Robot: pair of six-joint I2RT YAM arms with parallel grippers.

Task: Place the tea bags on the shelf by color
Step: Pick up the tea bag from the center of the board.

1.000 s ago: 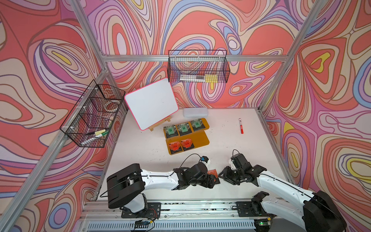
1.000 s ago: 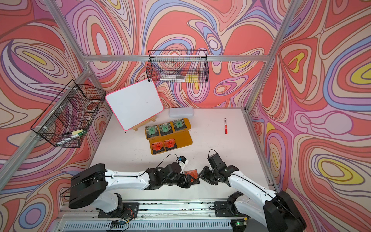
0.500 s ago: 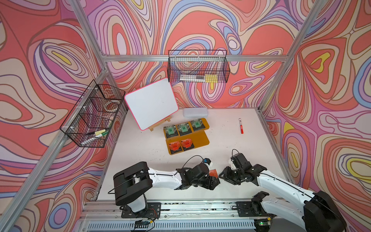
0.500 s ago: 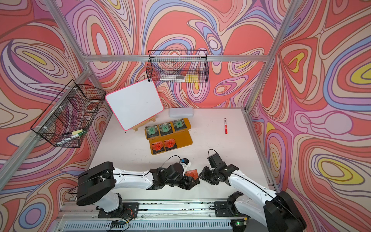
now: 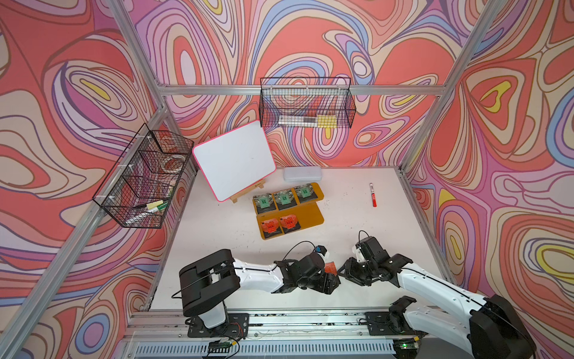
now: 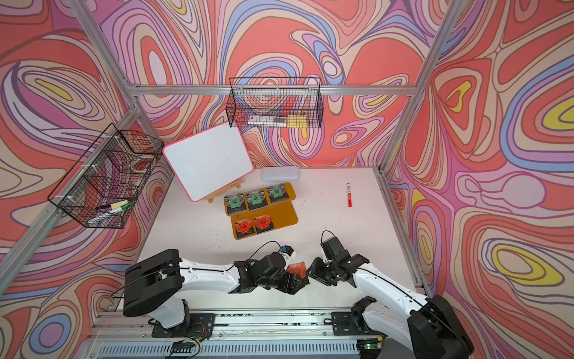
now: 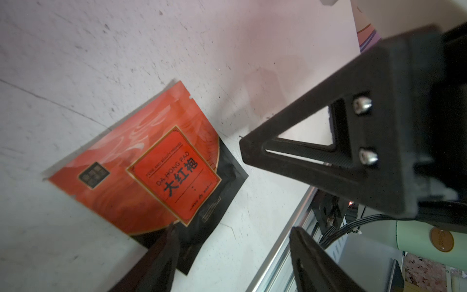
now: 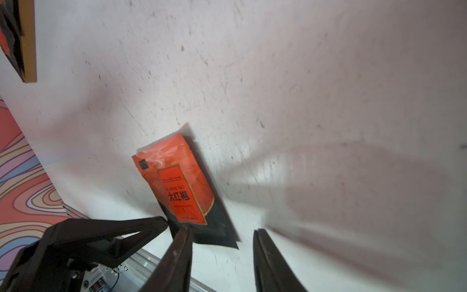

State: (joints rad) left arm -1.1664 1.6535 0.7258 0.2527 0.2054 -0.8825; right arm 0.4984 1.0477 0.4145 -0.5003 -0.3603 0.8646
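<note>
One orange-red tea bag [image 5: 330, 268] [image 6: 295, 268] lies on the white table near the front edge, between my two grippers. My left gripper [image 7: 233, 228] is open, and one of its fingertips [image 7: 171, 232] overlaps the black lower edge of that tea bag [image 7: 151, 174]. My right gripper [image 8: 222, 230] is open too, nothing between its jaws, just beside the tea bag's [image 8: 182, 189] black corner. The mustard shelf [image 5: 310, 216] holds three green tea bags [image 5: 284, 198] on the back board and two orange-red ones [image 5: 271, 226] on the front board.
A pink-edged whiteboard [image 5: 234, 164] on an easel stands behind the shelf, with a clear case [image 5: 302, 174] beside it. A red marker [image 5: 373, 195] lies at the back right. Wire baskets [image 5: 306, 104] hang on the walls. The metal rail [image 5: 279, 317] runs along the front edge.
The left arm has swung round at its base and its gripper has edged toward the orange-red tea bag. The right arm and the tea bag stay about where they were.
</note>
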